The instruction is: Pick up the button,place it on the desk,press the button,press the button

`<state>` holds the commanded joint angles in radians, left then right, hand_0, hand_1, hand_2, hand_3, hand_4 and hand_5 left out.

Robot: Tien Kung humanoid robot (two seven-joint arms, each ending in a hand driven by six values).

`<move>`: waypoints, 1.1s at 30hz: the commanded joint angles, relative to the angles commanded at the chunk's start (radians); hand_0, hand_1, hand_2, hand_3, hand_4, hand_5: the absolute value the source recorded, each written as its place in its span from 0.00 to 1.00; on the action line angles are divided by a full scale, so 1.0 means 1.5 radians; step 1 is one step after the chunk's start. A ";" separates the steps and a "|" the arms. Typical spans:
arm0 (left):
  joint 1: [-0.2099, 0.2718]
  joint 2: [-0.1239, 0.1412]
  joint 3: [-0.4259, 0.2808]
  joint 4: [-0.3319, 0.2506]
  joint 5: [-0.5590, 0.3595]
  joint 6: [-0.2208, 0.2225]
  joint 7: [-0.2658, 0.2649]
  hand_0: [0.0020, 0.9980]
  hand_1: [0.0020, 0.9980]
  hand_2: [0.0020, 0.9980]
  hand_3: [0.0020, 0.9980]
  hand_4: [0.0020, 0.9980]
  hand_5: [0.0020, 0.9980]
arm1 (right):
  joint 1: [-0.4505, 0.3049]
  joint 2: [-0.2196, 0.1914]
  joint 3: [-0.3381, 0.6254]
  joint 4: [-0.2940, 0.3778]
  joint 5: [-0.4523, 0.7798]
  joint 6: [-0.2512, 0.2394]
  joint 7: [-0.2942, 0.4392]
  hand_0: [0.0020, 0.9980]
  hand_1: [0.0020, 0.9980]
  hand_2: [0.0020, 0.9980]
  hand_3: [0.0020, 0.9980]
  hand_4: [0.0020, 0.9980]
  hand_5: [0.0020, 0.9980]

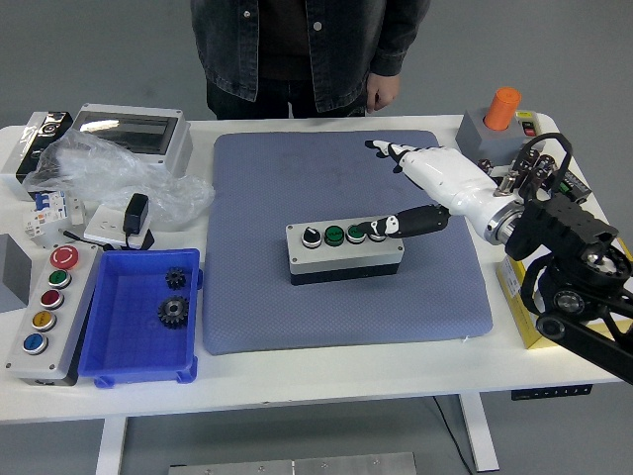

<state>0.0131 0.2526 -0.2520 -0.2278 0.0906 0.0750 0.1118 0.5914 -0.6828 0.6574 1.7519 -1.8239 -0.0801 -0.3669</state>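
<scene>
A grey button box [341,259] lies on the blue-grey mat [267,297], near its middle. Its top carries a black knob [311,237] and green buttons [334,236]. My right hand [401,186] is white, hovers off the box's right end and is open, holding nothing. Its fingers [381,148] are spread toward the mat's back edge. The black thumb [407,220] stretches left, and it lies over the box's rightmost button. Whether the thumb touches that button is unclear. The left arm is out of view.
At the left stand a blue tray [114,361] holding two gears, a grey panel of coloured buttons [45,312], a plastic bag [109,178] and a grey enclosure [134,134]. An orange-capped switch [501,111] and capacitors [519,173] sit back right. A person [307,49] stands behind the table.
</scene>
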 joint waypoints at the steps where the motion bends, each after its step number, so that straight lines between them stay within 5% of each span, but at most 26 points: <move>1: 0.000 0.000 -0.001 0.000 0.001 0.000 0.000 0.70 0.74 0.67 0.67 0.67 0.44 | -0.010 -0.005 0.012 0.009 -0.010 0.005 -0.010 0.66 0.67 0.71 0.88 0.89 0.51; 6: -0.002 0.001 -0.004 -0.001 0.003 0.001 -0.001 0.70 0.74 0.67 0.67 0.67 0.44 | -0.025 -0.019 0.017 0.018 -0.048 0.040 -0.054 0.66 0.67 0.71 0.88 0.89 0.51; 7: -0.002 0.001 -0.004 -0.001 0.003 0.001 -0.001 0.70 0.74 0.67 0.67 0.67 0.44 | -0.026 -0.022 0.016 0.018 -0.049 0.047 -0.061 0.50 0.54 0.52 0.84 0.67 0.35; 12: -0.003 0.001 -0.003 0.000 0.002 0.000 0.000 0.70 0.74 0.67 0.67 0.67 0.44 | -0.028 -0.037 0.009 0.018 -0.022 0.090 -0.089 0.50 0.54 0.52 0.84 0.67 0.35; 13: -0.003 0.001 -0.003 0.000 0.002 0.000 0.000 0.70 0.74 0.67 0.67 0.67 0.44 | -0.028 -0.039 0.007 0.018 -0.014 0.098 -0.093 0.40 0.46 0.33 0.82 0.44 0.14; 18: -0.002 0.001 -0.002 0.000 0.001 0.000 0.000 0.70 0.74 0.67 0.67 0.67 0.44 | -0.022 -0.043 -0.008 0.018 0.018 0.132 -0.111 0.40 0.46 0.33 0.82 0.44 0.14; 19: -0.002 0.001 -0.002 0.000 0.001 0.000 0.000 0.70 0.74 0.67 0.67 0.67 0.44 | -0.019 -0.043 -0.013 0.018 0.022 0.136 -0.113 0.40 0.39 0.28 0.85 0.42 0.01; 33: -0.002 0.000 0.001 0.000 -0.002 -0.001 0.000 0.70 0.74 0.67 0.67 0.67 0.45 | 0.030 -0.010 -0.086 0.018 0.042 0.143 -0.115 0.40 0.36 0.26 0.89 0.43 0.00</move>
<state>0.0101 0.2523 -0.2499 -0.2273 0.0876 0.0740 0.1123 0.6369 -0.6980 0.5283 1.7790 -1.7607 0.1340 -0.5401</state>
